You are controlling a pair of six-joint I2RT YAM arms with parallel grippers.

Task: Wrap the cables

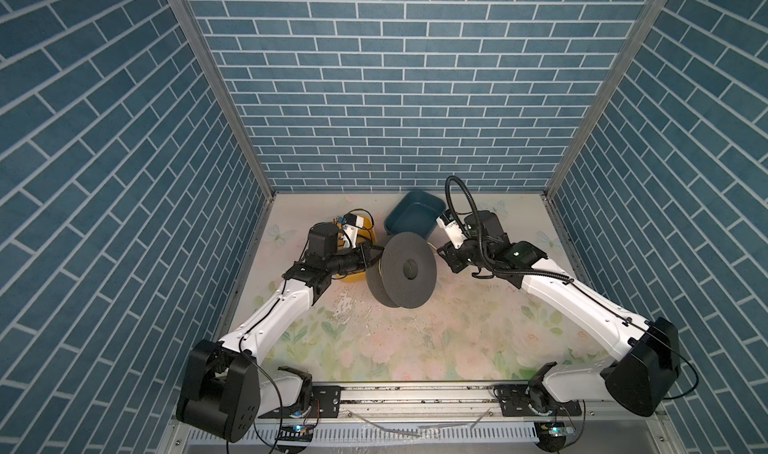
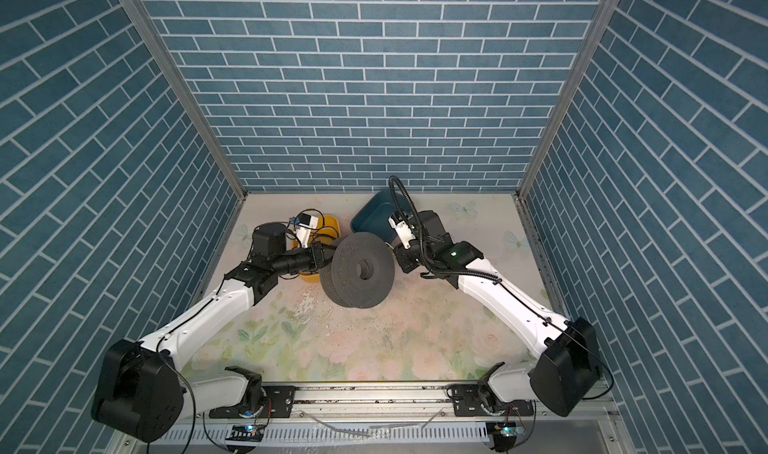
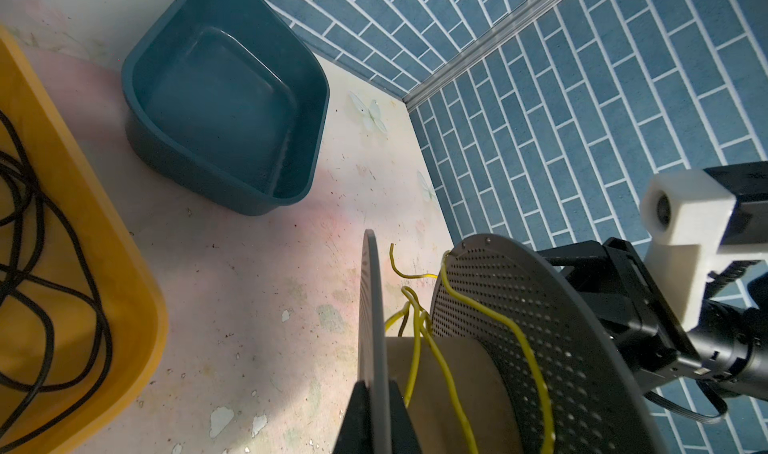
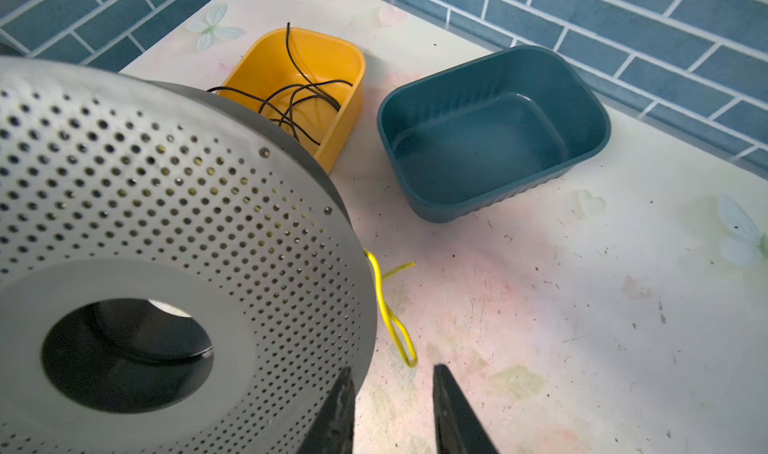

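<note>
The left gripper (image 3: 376, 394) is pinching one flange of the spool (image 1: 395, 281). The right gripper (image 4: 392, 369) is hovering beside the spool, jaws spread. The cables (image 4: 378, 286) are lying around the spool's core, one loop sticking out just ahead of the right gripper's tips.

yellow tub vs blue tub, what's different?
Colour: the yellow tub is orange-yellow, the blue tub dark teal. Contents: the yellow tub holds a tangle of black wires; the blue tub is empty. Place: in both top views the yellow tub sits left of the blue tub. Both are rounded rectangular tubs standing upright on the table.
</note>
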